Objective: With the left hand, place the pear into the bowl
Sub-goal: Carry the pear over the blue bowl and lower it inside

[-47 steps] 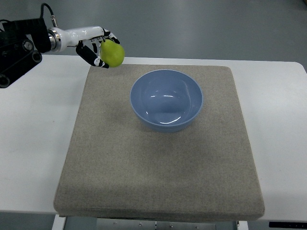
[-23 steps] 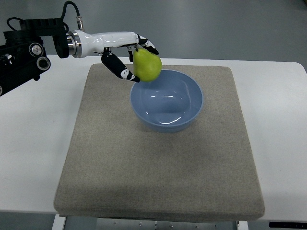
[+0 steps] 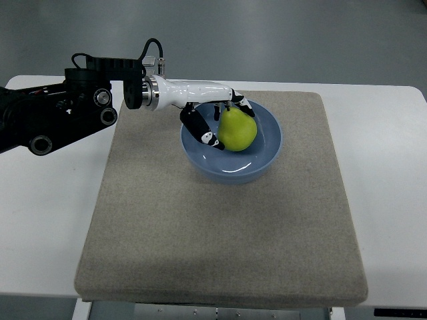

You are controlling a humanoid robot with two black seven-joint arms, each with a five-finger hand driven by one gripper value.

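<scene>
Your left hand is clamped on the pear, fingers curled round its near and far sides, and both sit inside the rim of the blue bowl. The pear lies just beyond the palm, toward the fingertips, long axis roughly upright with the stem end tipped toward the hand's far side. Whether its base touches the bowl floor, you cannot tell from above. Apart from the pear and your fingers, the bowl holds nothing. The bowl rests on the grey mat on the white worktop. The release looks like your next step; open gently, since the pear may roll on the curved floor.
</scene>
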